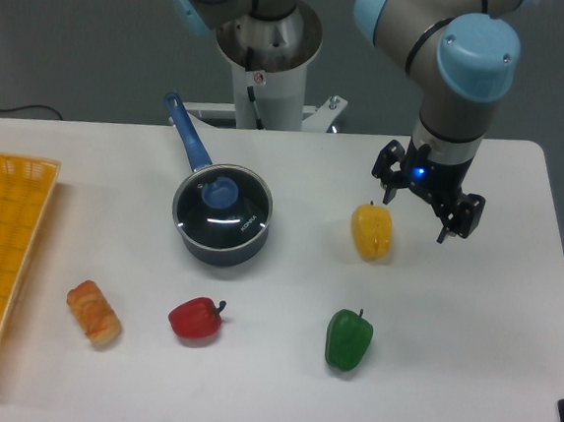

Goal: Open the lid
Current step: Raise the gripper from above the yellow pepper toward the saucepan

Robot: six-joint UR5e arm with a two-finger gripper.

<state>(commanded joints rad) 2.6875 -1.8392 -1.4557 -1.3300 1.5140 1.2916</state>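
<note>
Nearest the front edge of the white desk lie three items in a loose row: a green bell pepper right of centre, a red bell pepper left of centre, and a browned bread roll further left. Along the left edge rests a yellow mesh tray, cut off by the frame, with a small reddish object barely showing at its left side. Midway back stands a dark blue saucepan, its long blue handle angled toward the rear left. Closing the saucepan is the lid, a transparent glass disc with a thin metal rim and a blue centre knob, seated flat on the pan. Right of the saucepan, well apart from it, sits a yellow bell pepper. Above and just right of that pepper hangs the gripper, fingers pointing down, spread apart and holding nothing, well away from the lid. At the rear edge stands the arm's base column.
</note>
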